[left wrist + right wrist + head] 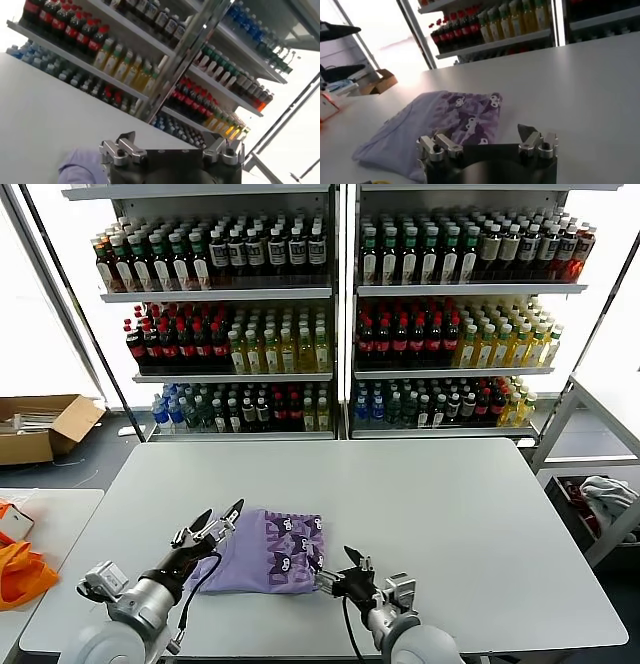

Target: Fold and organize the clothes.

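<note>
On the head view's 9 o'clock edge sits an orange item (pixel 22 574) on a side table (pixel 50 514), with a cardboard box (pixel 40 427) on the floor above it; neither belongs to the job.

The left gripper (pixel 218 522) hovers at about 7 o'clock of the grey table (pixel 420 514), fingers spread apart and empty, tips over the left edge of the lavender T-shirt (pixel 268 552). Whether they touch the cloth is not clear.

The T-shirt lies near the table's front edge, around 6 o'clock, already folded into a compact, roughly rectangular packet with the dark purple cartoon print (pixel 290 549) on top. In the right wrist view the packet looks loose, with its plain side slumped flatter than the printed side.

The right gripper (pixel 352 569) sits just at the packet's 4 o'clock corner, jaws apart, holding nothing.

Beyond the table stand shelves of bottled drinks (pixel 340 314).

My reading of the risks: soft fabric can slide on the smooth tabletop, so a one-sided push or pinch could drag the packet and open the fold. A pinch that catches only the top layer would peel it back. The packet also lies close to the front edge, so a pull toward the robot could spill it off.
</note>
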Available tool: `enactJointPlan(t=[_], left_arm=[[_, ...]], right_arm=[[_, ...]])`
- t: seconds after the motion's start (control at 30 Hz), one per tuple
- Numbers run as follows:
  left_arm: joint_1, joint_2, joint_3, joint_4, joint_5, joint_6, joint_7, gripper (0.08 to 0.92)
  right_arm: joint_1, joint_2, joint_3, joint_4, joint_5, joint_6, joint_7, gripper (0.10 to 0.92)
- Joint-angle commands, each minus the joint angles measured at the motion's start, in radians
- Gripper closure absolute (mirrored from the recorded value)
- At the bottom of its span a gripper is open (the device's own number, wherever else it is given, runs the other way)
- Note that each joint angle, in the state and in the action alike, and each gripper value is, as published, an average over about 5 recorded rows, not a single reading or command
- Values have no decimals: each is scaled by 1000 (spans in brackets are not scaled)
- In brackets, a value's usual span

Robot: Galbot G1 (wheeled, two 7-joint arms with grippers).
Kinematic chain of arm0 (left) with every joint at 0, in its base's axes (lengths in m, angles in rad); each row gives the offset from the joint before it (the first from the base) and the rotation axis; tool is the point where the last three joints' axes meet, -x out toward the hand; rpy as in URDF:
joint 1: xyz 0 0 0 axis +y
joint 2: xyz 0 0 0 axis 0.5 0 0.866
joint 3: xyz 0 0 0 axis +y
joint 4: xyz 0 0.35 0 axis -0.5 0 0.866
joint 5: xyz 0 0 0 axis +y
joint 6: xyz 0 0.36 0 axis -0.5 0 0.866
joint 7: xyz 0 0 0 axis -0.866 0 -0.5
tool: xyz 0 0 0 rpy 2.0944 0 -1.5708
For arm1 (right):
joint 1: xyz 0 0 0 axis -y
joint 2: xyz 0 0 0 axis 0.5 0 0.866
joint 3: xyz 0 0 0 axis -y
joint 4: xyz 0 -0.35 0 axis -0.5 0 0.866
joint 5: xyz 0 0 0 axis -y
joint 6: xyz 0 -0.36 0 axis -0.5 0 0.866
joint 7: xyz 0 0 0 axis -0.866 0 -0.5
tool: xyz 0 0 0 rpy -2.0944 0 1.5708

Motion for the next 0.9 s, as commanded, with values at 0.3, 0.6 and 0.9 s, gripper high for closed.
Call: enactJointPlan(t=[0.3,0.6,0.9], left_arm=[[50,7,-63,-18,-1,-12,11,177],[44,6,-65,-11,-1,-13,8,177],[35,10,-56,1,-2,-17,9,177]], right_arm=[[108,65,-124,-154,-4,-13,32,457],[45,10,-25,-56,-66,-31,-31,717],[-61,-151,213,77,-207,-134,-122,888]])
